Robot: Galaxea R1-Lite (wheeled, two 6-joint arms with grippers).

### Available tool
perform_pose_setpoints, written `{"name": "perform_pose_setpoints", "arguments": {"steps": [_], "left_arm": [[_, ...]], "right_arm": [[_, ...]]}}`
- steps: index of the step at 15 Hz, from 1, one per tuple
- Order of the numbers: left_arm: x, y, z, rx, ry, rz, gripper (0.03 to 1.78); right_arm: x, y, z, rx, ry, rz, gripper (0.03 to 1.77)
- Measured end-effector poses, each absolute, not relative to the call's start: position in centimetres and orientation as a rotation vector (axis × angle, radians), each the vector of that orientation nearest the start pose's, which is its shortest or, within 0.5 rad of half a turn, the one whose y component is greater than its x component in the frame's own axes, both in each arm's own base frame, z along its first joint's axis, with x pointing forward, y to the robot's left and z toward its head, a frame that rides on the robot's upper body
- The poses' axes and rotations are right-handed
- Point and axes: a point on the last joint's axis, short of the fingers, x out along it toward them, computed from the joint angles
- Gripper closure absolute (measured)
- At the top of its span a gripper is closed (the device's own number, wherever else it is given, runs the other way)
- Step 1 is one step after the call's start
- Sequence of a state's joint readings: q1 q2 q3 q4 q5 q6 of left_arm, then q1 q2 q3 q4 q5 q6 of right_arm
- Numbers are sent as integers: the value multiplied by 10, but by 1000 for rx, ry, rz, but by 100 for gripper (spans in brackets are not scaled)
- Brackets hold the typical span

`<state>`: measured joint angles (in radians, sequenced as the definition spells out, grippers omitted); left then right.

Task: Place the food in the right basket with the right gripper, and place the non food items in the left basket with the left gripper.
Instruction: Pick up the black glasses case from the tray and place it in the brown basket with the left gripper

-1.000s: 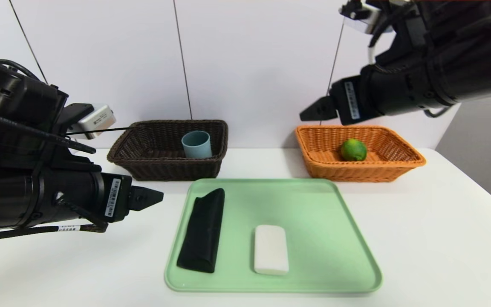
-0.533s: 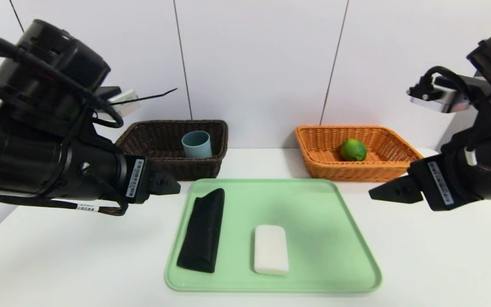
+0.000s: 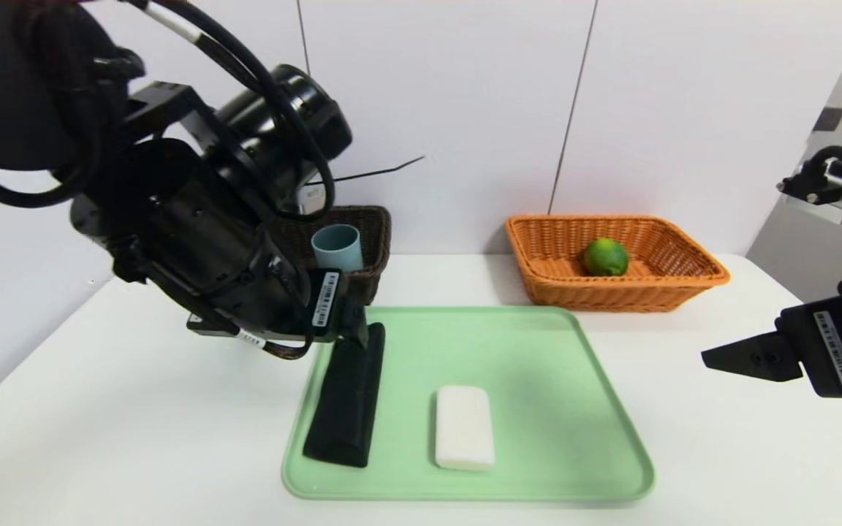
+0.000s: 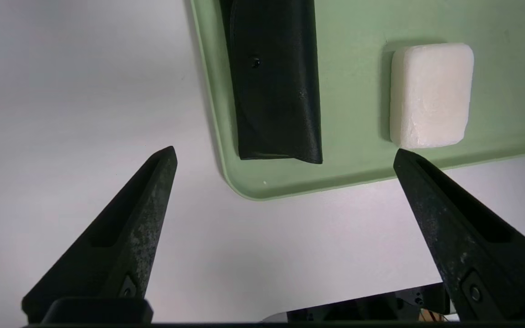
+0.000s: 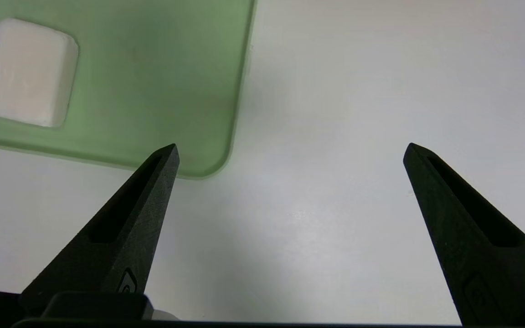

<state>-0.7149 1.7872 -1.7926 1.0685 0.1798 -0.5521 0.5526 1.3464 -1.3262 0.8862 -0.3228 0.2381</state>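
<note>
White table (image 3: 136,438): left hand (image 3: 357,330) hides brown basket (image 3: 377,234).

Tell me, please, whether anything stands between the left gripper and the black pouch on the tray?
Nothing visible does. The left gripper is open above the black pouch, which lies alone on the green tray's left side; the white bar lies apart from it.

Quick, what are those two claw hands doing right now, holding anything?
Left gripper: fingers open, holding nothing, above the black pouch on the tray.
Right gripper: fingers open, empty, over the table.
</note>
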Motion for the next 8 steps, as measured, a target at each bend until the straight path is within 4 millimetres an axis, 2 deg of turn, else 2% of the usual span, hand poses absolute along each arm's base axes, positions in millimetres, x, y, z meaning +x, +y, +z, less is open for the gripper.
{"name": "perform_pose_setpoints", "arguments": {"steps": [8], "left_arm": [[255,-218,236,-3,1206,-110,12]], "right_arm": [[155,87,281,-173,848,109,11]]}}
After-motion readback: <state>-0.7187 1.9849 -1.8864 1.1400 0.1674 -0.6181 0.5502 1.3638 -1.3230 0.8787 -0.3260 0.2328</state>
